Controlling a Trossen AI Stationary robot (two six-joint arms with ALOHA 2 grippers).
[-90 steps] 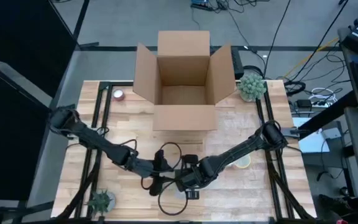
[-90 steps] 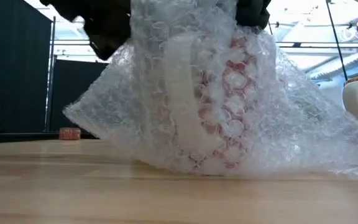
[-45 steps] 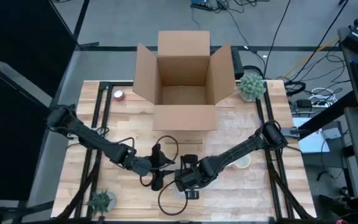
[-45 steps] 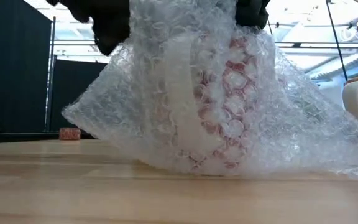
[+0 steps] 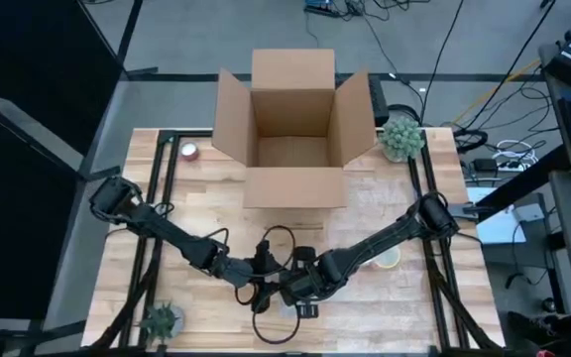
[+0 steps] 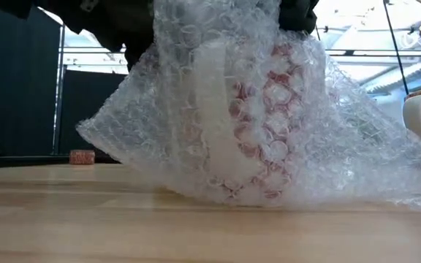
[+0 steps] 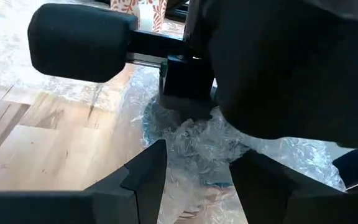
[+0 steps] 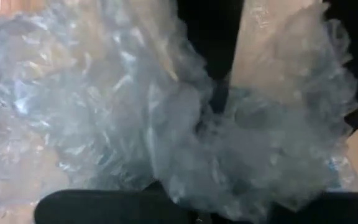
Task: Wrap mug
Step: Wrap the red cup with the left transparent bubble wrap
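High view, left end effector (image 5: 259, 281) shifted rightward, fingers parted, right end effector (image 5: 300, 290) pinching bubble wrap (image 6: 254, 124).

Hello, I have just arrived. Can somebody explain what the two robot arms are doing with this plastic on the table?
The two dark arms meet over the near middle of the wooden table, working on a white mug with a red pattern that stands bundled in clear bubble wrap. The left gripper is open just above the gathered wrap, and the right gripper is down on the bundle from the other side. Loose wrap spreads out around the base. The open cardboard box waits at the far edge.
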